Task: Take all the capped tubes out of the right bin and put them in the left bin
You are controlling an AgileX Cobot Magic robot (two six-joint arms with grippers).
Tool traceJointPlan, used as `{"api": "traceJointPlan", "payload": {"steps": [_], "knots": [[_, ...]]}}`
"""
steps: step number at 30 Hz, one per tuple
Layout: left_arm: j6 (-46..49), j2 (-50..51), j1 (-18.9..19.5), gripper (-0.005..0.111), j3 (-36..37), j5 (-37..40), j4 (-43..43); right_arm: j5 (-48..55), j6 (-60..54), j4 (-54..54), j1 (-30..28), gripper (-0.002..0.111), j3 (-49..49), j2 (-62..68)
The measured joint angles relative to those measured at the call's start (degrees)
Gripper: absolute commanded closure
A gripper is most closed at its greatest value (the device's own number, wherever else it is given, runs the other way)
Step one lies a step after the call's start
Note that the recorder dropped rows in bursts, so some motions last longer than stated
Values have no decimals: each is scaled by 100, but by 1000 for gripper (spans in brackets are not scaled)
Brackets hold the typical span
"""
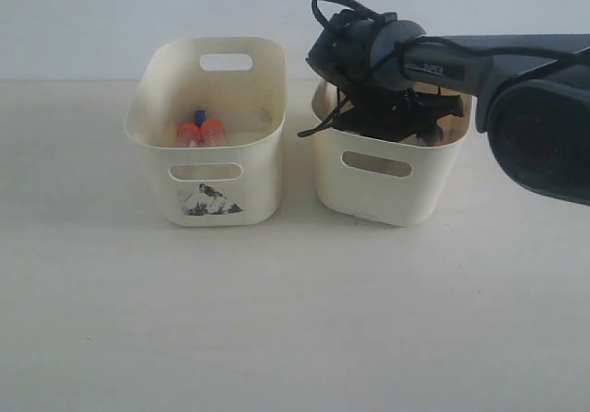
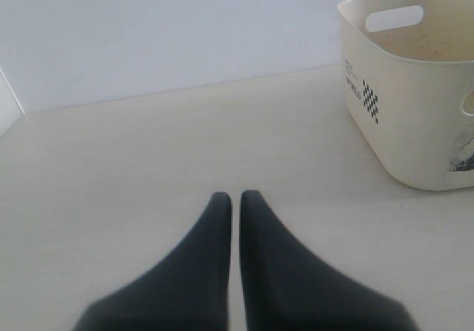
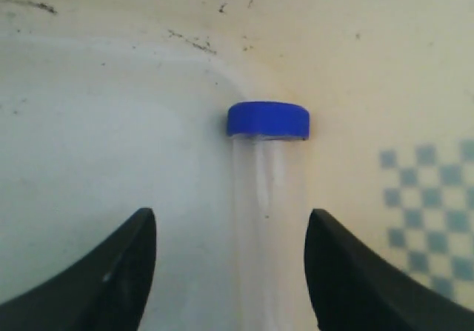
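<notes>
A cream right bin (image 1: 387, 189) and a cream left bin (image 1: 157, 168) stand side by side, just apart, on a pale surface (image 1: 277, 320). The left bin bears a dark smudged mark (image 1: 210, 200) on its front.

The right hand (image 1: 406, 117) reaches down inside the right bin. In the right wrist view this hand (image 3: 231, 220) is spread open, with a black finger (image 3: 118, 272) on either side of a small clear tube (image 3: 268, 220). Neither finger touches the tube. The tube seems to lie on the bin's floor, with its blue cap (image 3: 268, 120) close to where the floor curves up into the wall.

The tube looks like empty thin plastic, so it is probably very light and stiff. It is also smooth and round, so it is likely to roll or squirt out of a slanted pinch. The best hold seems to be across the clear body, a little below the cap, where the fingers already stand. The ridged cap would then act as a stop if the tube slips. A gentle squeeze should be enough.

Three capped tubes (image 1: 213, 128), two orange and one blue, already rest in the left bin.

The left hand (image 2: 231, 195) hovers over bare surface near the left bin (image 2: 400, 124). Its fingers are pressed almost together and hold nothing.
</notes>
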Motion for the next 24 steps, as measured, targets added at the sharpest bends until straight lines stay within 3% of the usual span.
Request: {"api": "traceJointPlan", "payload": {"steps": [9,12,14,15,24], "knots": [[0,0,0,102,0,0,0,80,22,61,0,55,-49,179],[0,0,0,102,0,0,0,118,-153,48,0,80,-49,179],[0,0,0,102,0,0,0,255,-278,-21,-11,105,-49,188],[0,0,0,102,0,0,0,320,-313,-52,-11,108,-49,188],[0,0,0,102,0,0,0,-176,-466,138,-11,109,-12,-28]]}}
